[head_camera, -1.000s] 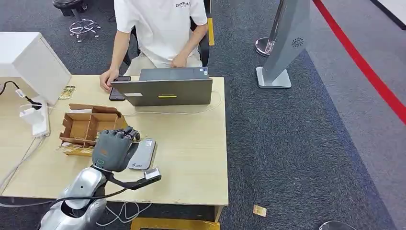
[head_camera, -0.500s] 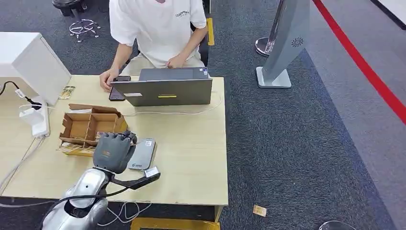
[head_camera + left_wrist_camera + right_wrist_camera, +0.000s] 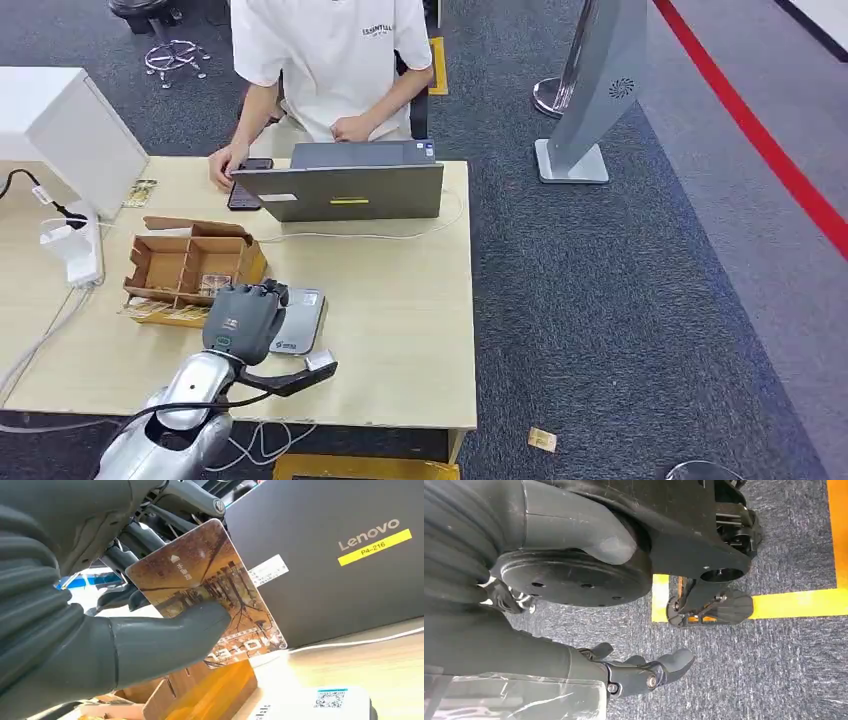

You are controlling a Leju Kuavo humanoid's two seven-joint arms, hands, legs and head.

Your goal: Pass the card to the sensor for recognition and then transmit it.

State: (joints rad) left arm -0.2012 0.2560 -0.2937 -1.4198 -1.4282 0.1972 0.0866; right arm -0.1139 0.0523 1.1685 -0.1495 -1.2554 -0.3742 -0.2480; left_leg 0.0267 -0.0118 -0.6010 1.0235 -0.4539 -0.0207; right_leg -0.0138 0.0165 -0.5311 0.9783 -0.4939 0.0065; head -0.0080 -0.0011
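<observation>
Left robot hand (image 3: 243, 320): hovering at lower left of the head view, over the near end of the card reader; thumb and fingers are pinching the hotel key card.
Hotel key card (image 3: 207, 592): sitting in that pinch, brown printed face showing in the left wrist view, tilted, its free corner pointing toward the open laptop (image 3: 340, 192).
Card reader (image 3: 300, 322): lying flat on the desk (image 3: 400, 320) at lower left of centre in the head view, partly under the left robot hand, just beside the cardboard box (image 3: 185, 268).
Deciding relation: the card is hanging directly above the reader, apart from it as far as I can judge; the coming move is probably to keep holding it there.
Right robot hand (image 3: 644, 672): hanging over the grey carpet, fingers loosely spread, holding nothing.
Nearer arm: the left.
Person (image 3: 330, 60): sitting at upper centre, behind the laptop.
</observation>
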